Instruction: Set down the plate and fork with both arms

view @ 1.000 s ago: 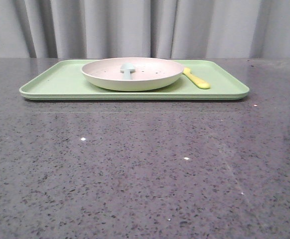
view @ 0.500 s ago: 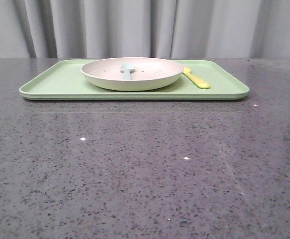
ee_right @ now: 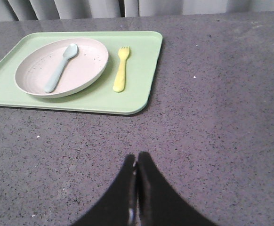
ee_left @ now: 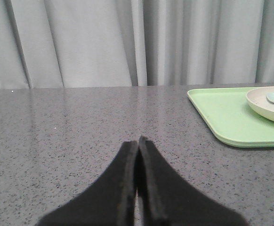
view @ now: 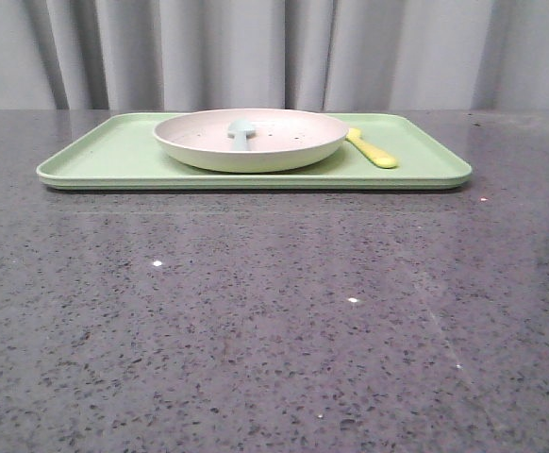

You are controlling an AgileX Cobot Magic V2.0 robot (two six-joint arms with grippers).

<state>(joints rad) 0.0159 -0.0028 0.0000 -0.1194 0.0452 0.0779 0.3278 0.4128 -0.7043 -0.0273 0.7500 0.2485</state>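
Note:
The cream speckled plate (view: 251, 140) sits on the light-green tray (view: 105, 156) at the far middle of the table; it also shows in the right wrist view (ee_right: 80, 68) and at the edge of the left wrist view (ee_left: 269, 106). The yellow fork (view: 373, 149) lies flat on the tray just right of the plate, also seen in the right wrist view (ee_right: 121, 69). My left gripper (ee_left: 138, 141) is shut and empty over bare table, left of the tray. My right gripper (ee_right: 137, 157) is shut and empty over bare table, well short of the tray. Neither arm shows in the front view.
A pale blue spoon (ee_right: 60, 67) lies in the plate, also visible in the front view (view: 241, 132). The grey speckled table (view: 274, 311) stretches from the tray to the near edge. A grey curtain (view: 274, 52) hangs behind the table.

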